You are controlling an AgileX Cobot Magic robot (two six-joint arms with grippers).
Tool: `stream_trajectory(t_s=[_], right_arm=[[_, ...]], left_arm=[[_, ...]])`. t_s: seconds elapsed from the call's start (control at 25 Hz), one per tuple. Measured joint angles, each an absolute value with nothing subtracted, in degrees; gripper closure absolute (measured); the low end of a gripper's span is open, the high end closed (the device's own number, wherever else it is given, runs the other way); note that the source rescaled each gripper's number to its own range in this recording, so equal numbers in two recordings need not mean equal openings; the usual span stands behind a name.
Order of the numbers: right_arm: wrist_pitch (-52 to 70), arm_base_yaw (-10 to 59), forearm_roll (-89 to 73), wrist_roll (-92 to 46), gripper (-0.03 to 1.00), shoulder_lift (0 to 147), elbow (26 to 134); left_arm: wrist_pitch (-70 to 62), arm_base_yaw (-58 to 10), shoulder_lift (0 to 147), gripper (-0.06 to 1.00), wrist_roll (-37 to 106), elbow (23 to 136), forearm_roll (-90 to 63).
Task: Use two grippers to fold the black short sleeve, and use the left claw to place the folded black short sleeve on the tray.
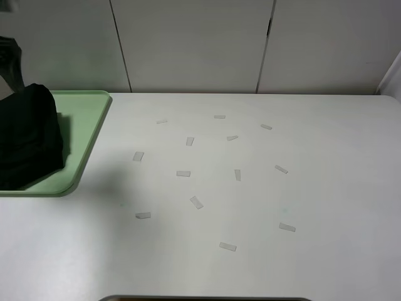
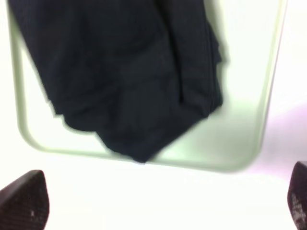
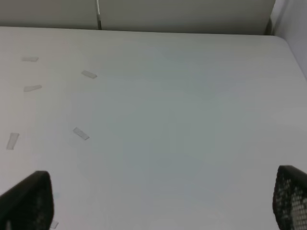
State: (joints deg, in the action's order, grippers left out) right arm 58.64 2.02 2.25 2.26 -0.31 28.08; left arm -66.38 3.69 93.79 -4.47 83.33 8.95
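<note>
Folded black shirt (image 1: 28,135) lying in a bunched heap on the pale green tray (image 1: 88,135), over at nine o'clock on the white table (image 1: 250,188) in the high view, part of it cut off by the picture's left edge. Seen from the left wrist camera, same shirt (image 2: 129,76) filling most of the tray (image 2: 230,139), one corner of cloth reaching the tray's rim and just lapping over it. Left gripper (image 2: 158,201) hanging clear above the bare table beside the tray, fingers (image 2: 24,199) spread wide to either side of the view, nothing between them, not touching the cloth. Right gripper (image 3: 158,201) likewise spread wide and empty over plain table, fingers (image 3: 26,199) showing only as dark tips at the picture's edges (mesh-like texture on one). Small strips of pale tape (image 1: 183,173) scattered flat across the middle of the table, from about ten o'clock round to five o'clock, all well apart from the tray. Dark blurred shape (image 1: 11,59) above the shirt at the far left edge, too cropped to tell what it is. Pale panelled wall (image 1: 194,44) behind the table at twelve o'clock.
</note>
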Motion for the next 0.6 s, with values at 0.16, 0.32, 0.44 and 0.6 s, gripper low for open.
stream_trajectory(t_s=[0.16, 0.32, 0.44, 0.6], right_arm=[[58.6, 2.0, 2.3, 2.3, -0.03, -0.3, 28.1], [58.6, 2.0, 2.3, 2.3, -0.03, -0.3, 28.1], [58.6, 2.0, 2.3, 2.3, -0.03, -0.3, 28.1], [58.6, 2.0, 2.3, 2.3, -0.03, -0.3, 28.1]], left_arm=[[-66.7, 3.7, 86.9, -0.05, -3.0, 83.2, 8.9], [-66.7, 3.7, 80.0, -0.05, -1.5, 80.7, 8.9], [-66.8, 3.7, 73.5, -0.05, 0.0, 76.9, 7.8], [-66.8, 3.7, 64.4, -0.05, 1.5, 71.2, 6.7]])
